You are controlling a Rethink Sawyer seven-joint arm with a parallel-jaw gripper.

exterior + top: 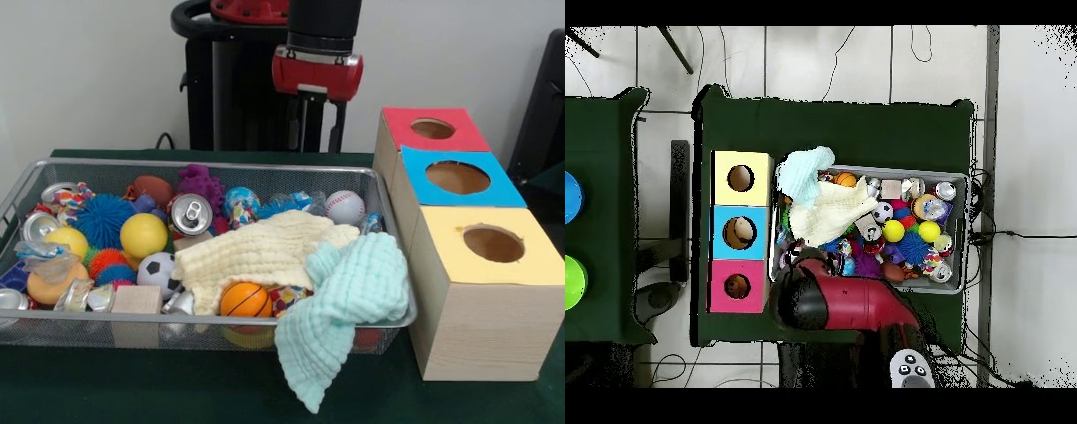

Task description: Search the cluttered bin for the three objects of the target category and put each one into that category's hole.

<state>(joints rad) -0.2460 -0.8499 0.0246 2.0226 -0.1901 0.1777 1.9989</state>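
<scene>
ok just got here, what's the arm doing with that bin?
Nothing is in hand at this moment. The gripper hangs open and empty above the far edge of the wire bin, which is full of balls, cans and toys. A cream cloth lies over the middle, and a mint cloth spills over the near rim. The red box, blue box and yellow box stand in a row beside the bin.

Tiled floor (pale), green table

The cream cloth and mint cloth cover whatever lies beneath in the bin; the front view's top edge cuts off the arm. Overhead, the arm hides the gripper.
</scene>
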